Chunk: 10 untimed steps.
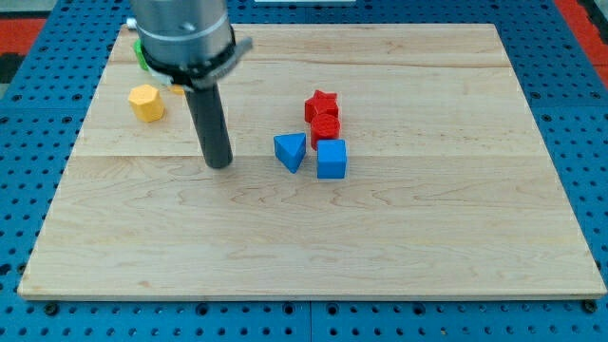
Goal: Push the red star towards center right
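Note:
The red star (321,104) lies a little above the middle of the wooden board (427,237). A second red block (326,126), roughly round, touches its lower side. A blue cube (332,159) sits just below that, and a blue triangle block (291,151) lies to the cube's left. My tip (219,163) rests on the board to the left of the blue triangle, well left of and below the red star, touching no block.
A yellow hexagon block (146,103) lies at the upper left. A green block (140,53) and another yellow block (178,90) are mostly hidden behind the arm's body at the top left. The board sits on a blue pegboard table (579,114).

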Each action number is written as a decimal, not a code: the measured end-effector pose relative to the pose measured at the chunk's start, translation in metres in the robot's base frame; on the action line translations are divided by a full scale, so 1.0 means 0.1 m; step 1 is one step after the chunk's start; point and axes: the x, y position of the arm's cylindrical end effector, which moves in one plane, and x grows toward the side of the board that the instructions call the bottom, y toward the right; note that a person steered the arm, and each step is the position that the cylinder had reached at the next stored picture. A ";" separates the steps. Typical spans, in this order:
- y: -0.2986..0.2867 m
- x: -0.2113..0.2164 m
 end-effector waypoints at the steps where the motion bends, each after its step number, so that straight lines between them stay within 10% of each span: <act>1: 0.46 -0.34; 6: 2.72 -0.97; 10: 2.72 -0.99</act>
